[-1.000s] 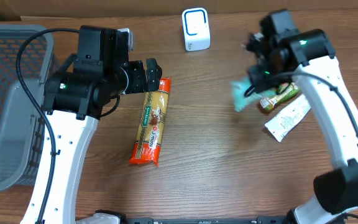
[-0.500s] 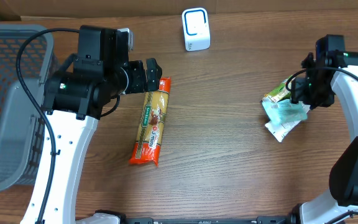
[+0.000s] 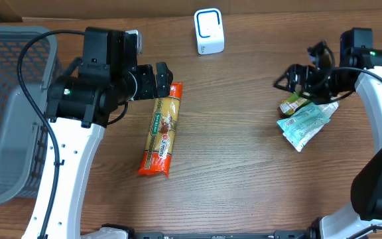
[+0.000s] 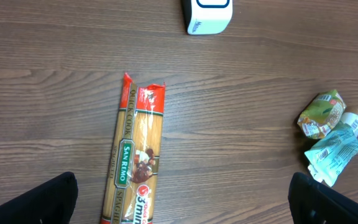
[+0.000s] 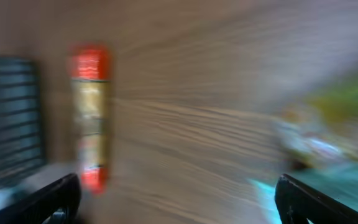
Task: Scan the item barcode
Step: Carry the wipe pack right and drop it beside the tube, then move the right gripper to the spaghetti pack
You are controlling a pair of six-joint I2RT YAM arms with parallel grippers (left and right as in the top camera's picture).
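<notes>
While left gripper [image 4: 182, 186] and right gripper [image 5: 178, 186] both sit spread and empty, teal pouch [image 3: 305, 119] lies right, long axis near-left to far-right.

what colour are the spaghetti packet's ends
Red ends on the long spaghetti packet, clearest in the left wrist view.

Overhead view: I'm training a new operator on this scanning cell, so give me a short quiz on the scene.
1. True or false: the right gripper holds the teal pouch.
2. Fill in: the basket sits on the robot's ____ side.
3. What lies closest to the left gripper? A spaghetti packet; B teal pouch; C basket.
Key: 1 false; 2 left; 3 A.
</notes>
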